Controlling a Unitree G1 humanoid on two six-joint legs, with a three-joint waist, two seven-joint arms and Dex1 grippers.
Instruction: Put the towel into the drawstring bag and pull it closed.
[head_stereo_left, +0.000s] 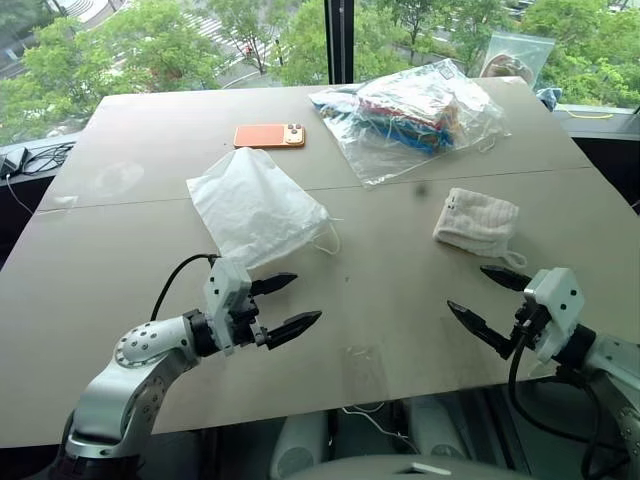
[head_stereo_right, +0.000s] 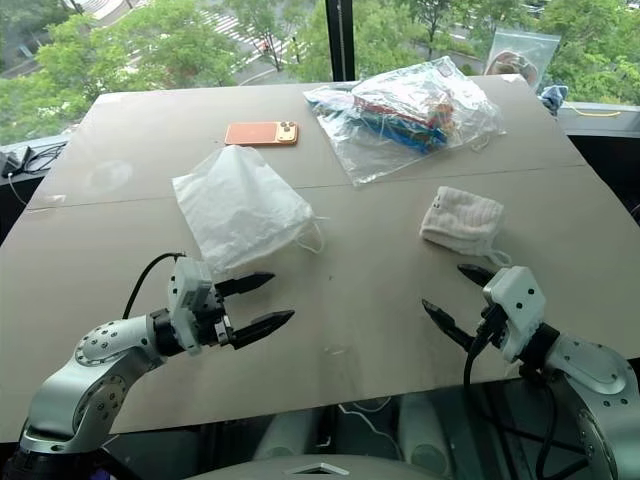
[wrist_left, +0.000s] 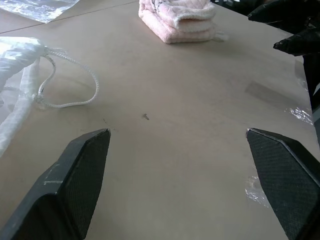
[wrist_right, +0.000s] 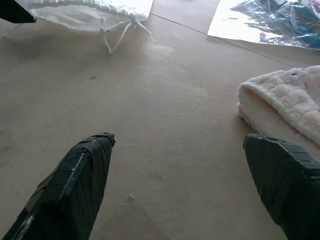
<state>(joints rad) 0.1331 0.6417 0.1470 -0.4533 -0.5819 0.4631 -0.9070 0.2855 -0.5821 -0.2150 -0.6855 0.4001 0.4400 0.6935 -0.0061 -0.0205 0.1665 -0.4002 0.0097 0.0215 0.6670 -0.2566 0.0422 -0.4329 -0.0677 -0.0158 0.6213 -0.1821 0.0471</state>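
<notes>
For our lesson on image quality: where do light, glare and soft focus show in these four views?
Left eye view: daylight from the windows behind, with glare on the clear plastic bag. Left wrist view: the left end effector looks soft up close, while the cord of the drawstring bag is crisp. Right wrist view: the plastic bag shines white, and the towel takes a pinkish tint.

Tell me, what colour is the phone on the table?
Orange. The phone lies flat on the table, clearest in the left eye view.

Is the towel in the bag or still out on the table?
Out. The towel lies folded on the table, apart from the flat bag.
</notes>
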